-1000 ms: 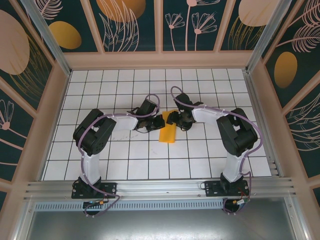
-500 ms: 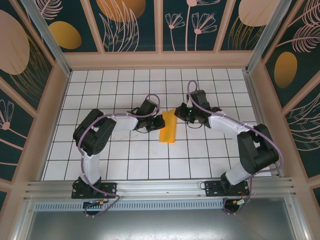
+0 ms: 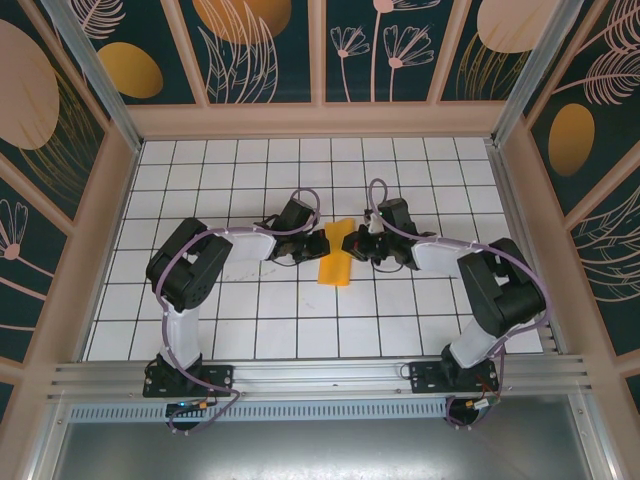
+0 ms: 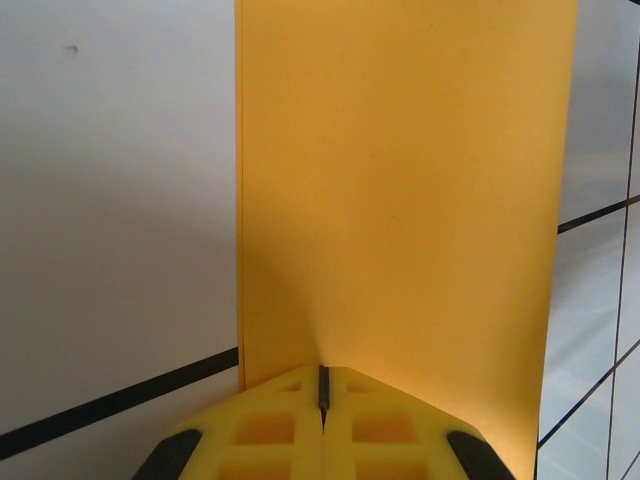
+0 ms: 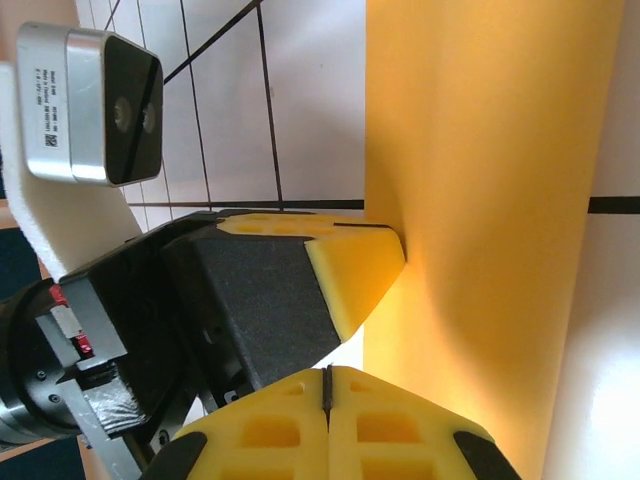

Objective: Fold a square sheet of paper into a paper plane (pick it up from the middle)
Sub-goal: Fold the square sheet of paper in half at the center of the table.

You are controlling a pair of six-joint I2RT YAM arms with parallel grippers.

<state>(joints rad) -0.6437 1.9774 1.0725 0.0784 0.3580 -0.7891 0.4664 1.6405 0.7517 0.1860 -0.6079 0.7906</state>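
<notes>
The orange-yellow paper [image 3: 335, 262] lies on the tiled table as a narrow folded strip, its far end tilted up slightly. My left gripper [image 3: 322, 243] is at its left edge, shut. In the left wrist view the paper [image 4: 400, 180] spreads out ahead of the closed left gripper [image 4: 322, 378], whose tip presses against it. My right gripper [image 3: 350, 244] is at the strip's right side, facing the left one. In the right wrist view the right gripper [image 5: 327, 378] is shut with nothing between its fingers, right beside the paper [image 5: 490, 150]. The left gripper's fingers [image 5: 365, 270] touch the paper's edge.
The white tiled table [image 3: 250, 320] has black grid lines and is enclosed by wooden walls with an aluminium rail along the near edge. Both arms reach in from the near side and meet at the centre. The left wrist camera [image 5: 90, 105] is close to my right gripper.
The right arm swung back and outward, then returned with its gripper at the strip's right side. More of the paper's far end now shows between the grippers. The left arm stayed put.
</notes>
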